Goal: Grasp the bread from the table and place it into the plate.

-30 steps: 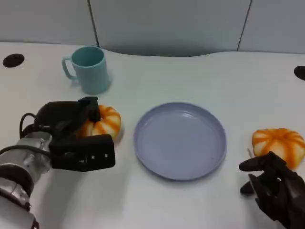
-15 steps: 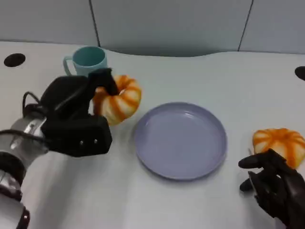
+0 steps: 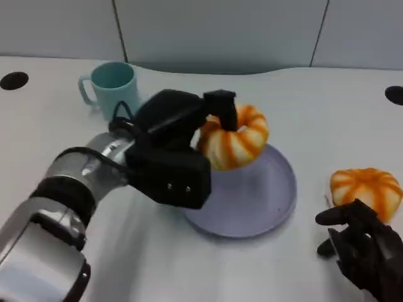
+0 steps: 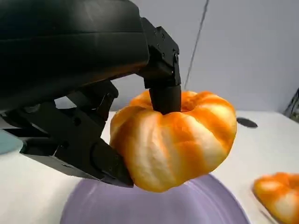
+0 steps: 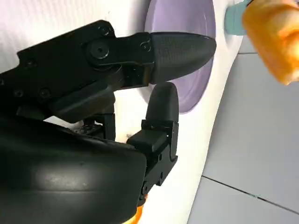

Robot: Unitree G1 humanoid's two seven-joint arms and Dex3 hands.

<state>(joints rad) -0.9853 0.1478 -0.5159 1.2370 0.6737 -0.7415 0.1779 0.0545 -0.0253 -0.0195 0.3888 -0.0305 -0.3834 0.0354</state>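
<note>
My left hand (image 3: 173, 148) holds an orange-and-white striped bread (image 3: 234, 137) in the air, just above the far left part of the lavender plate (image 3: 264, 201). In the left wrist view the same bread (image 4: 175, 140) is pinched between black fingers (image 4: 161, 77), with the plate (image 4: 210, 210) below it. A second striped bread (image 3: 366, 190) lies on the table to the right of the plate. My right hand (image 3: 365, 248) rests near the table's front right, just in front of that second bread, fingers apart and holding nothing. The right wrist view shows the plate (image 5: 187, 51) beyond the hand's fingers (image 5: 180, 49).
A teal mug (image 3: 113, 88) stands at the back left, behind my left forearm. Two dark holes (image 3: 14, 80) sit in the white table near its far corners. A grey wall runs behind the table.
My left hand has lifted the bread off the table and carried it right, from beside the mug to above the plate. The right hand has stayed in place.
</note>
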